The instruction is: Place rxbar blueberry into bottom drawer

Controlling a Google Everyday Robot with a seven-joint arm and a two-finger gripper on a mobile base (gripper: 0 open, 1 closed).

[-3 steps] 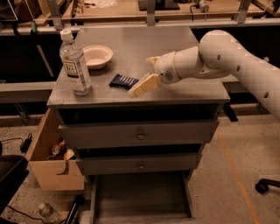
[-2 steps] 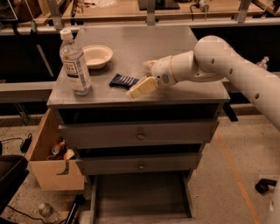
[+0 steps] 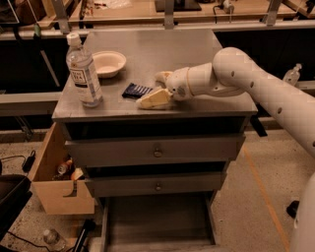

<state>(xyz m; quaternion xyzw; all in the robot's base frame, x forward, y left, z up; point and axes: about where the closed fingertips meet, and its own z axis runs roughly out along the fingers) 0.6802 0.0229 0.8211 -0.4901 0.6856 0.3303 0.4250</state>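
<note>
- Your gripper (image 3: 158, 87) sits low over the cabinet top (image 3: 162, 47), fingers apart.
- You'll find the bar (image 3: 136, 90) lying flat on that top, just left of the gripper, right of the bottle (image 3: 83, 74).
- The bottom drawer (image 3: 157, 220) stands open below.

Gripper (image 3: 150, 89) nxt to rxbar blueberry (image 3: 136, 90)

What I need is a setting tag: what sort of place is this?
Probably a robotics lab or workshop: wooden workbenches behind, a grey metal drawer cabinet on a speckled concrete floor. The robot's open tool is over the cabinet top beside the dark-blue snack bar.
</note>
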